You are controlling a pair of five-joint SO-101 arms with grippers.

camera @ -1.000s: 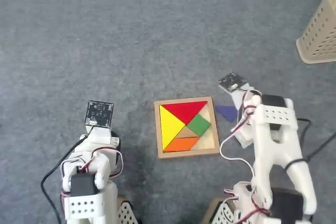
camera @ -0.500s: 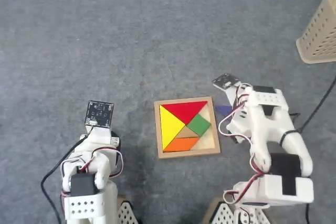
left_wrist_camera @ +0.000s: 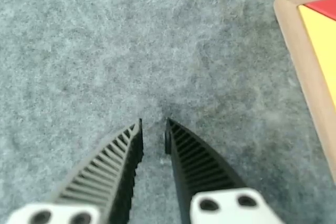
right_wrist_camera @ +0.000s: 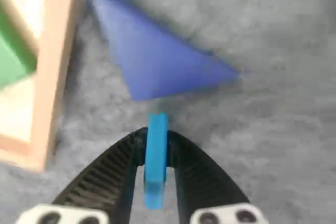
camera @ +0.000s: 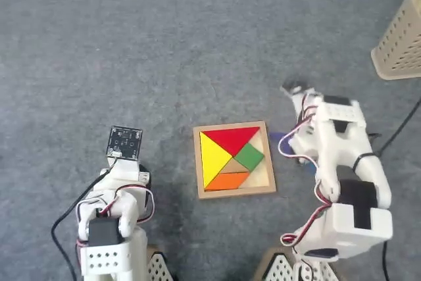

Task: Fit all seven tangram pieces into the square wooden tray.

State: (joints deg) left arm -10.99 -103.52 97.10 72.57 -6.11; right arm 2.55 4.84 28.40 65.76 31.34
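The square wooden tray (camera: 197, 162) lies mid-table and holds a red triangle (camera: 230, 138), a yellow triangle (camera: 212, 156), a green square (camera: 250, 156) and an orange piece (camera: 229, 180). Bare wood shows along the tray's right side. My right arm (camera: 332, 143) stands just right of the tray. In the right wrist view my right gripper (right_wrist_camera: 156, 132) is shut on a thin light blue piece (right_wrist_camera: 156, 161) held on edge. It hangs just above a dark blue triangle (right_wrist_camera: 157, 66) lying on the carpet beside the tray's rim (right_wrist_camera: 52, 77). My left gripper (left_wrist_camera: 153, 124) hovers over carpet left of the tray, open by a narrow gap and holding nothing.
A beige slatted basket (camera: 398, 37) stands at the far right edge. Grey carpet covers the table, with wide free room behind and to the left of the tray. The tray's corner (left_wrist_camera: 294, 35) lies off to the side of my left gripper.
My right arm has stretched farther away from its base and now covers most of the dark blue triangle in the high view. The left arm and the tray have not moved.
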